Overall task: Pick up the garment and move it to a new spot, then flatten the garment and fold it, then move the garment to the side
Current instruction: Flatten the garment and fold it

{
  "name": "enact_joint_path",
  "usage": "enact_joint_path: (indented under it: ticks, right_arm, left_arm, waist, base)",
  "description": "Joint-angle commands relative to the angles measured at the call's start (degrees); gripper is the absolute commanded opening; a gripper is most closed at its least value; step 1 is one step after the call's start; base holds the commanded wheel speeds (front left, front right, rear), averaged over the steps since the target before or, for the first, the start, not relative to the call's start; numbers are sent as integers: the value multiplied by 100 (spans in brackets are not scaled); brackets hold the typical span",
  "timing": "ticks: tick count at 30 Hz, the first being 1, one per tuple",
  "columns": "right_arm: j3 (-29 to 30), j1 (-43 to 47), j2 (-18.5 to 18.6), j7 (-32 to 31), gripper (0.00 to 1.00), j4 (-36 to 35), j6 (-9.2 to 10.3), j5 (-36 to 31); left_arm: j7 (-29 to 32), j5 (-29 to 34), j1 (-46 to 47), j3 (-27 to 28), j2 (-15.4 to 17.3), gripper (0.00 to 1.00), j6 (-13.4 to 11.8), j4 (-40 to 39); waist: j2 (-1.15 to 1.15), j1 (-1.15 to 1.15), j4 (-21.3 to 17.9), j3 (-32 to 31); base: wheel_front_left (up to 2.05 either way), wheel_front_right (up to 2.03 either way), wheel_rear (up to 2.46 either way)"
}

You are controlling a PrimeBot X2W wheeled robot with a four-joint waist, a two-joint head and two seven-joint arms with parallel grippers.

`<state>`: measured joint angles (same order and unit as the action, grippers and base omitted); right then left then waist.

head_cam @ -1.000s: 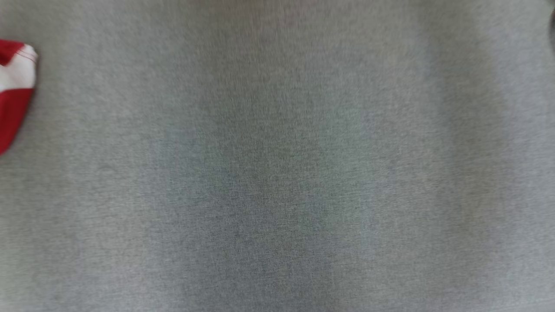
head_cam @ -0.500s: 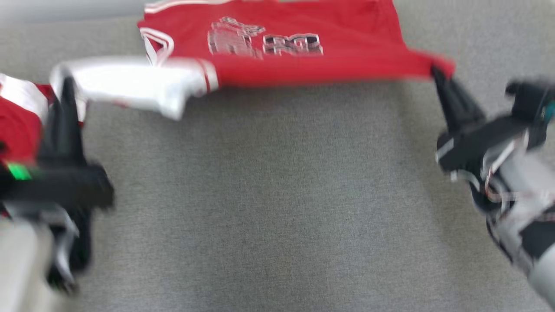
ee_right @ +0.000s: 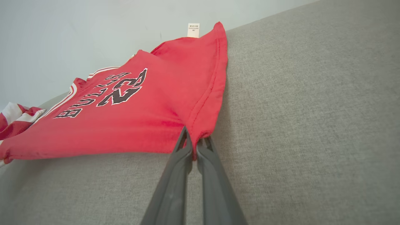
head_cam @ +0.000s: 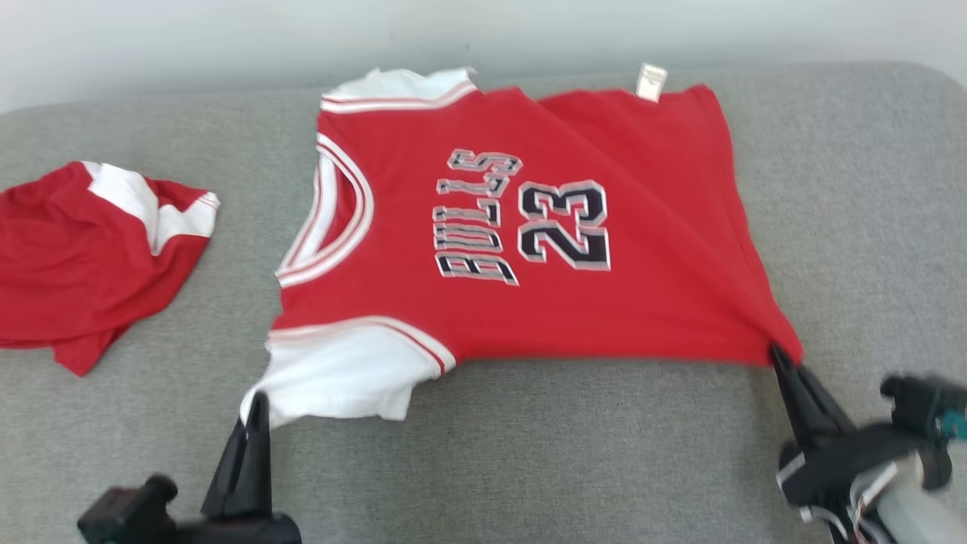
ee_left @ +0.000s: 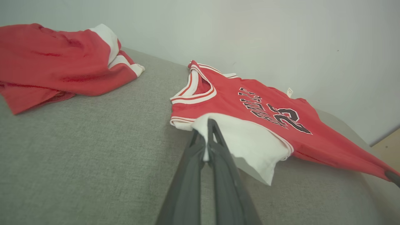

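Observation:
The garment is a red jersey with white sleeves and "BULLS 23" on its chest, spread across the grey cushion with its collar toward the left. My left gripper is shut on the near white sleeve's edge, pinched between the fingers in the left wrist view. My right gripper is shut on the red hem corner, which is drawn out to a point. The garment lies stretched between the two grips, its near edge slightly lifted.
A second red and white garment lies crumpled at the cushion's left end. The grey cushion has bare room in front of the jersey. A pale wall runs behind the cushion's back edge.
The head camera swung upward, bringing the whole jersey and both grippers into view. Both grippers stay shut on the sleeve and the hem corner, and the picture is sharper.

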<state>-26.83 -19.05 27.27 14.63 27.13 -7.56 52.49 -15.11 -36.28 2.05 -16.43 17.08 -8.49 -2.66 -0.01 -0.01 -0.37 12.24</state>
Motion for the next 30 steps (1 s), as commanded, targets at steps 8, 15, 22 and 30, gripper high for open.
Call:
enact_joint_path:
  ticks: [8, 15, 22, 30]
  right_arm:
    - [879, 1343, -156, -165, 0, -308, 16, -621]
    - [1662, 2227, -375, -646, 0, -807, 16, -1090]
    - [2326, 2632, -812, -1268, 0, -1502, 16, -1531]
    - [2555, 2251, -1136, -1855, 0, -1972, 16, -1880]
  left_arm:
    - [-5, 166, -885, 58, -412, 0, 150, -23]
    - [-5, 310, -1372, -90, -516, 0, 180, -126]
    - [-5, 421, -1156, -211, -490, 0, 346, 23]
    - [110, 580, -192, -257, -274, 0, 617, 252]
  waist:
    - [1, 1, 220, -352]
    - [1, 1, 265, -486]
    - [1, 1, 181, -404]
    - [1, 1, -20, -180]
  base:
    - [0, 0, 0]
    - [0, 0, 0]
    - [0, 0, 0]
    - [0, 0, 0]
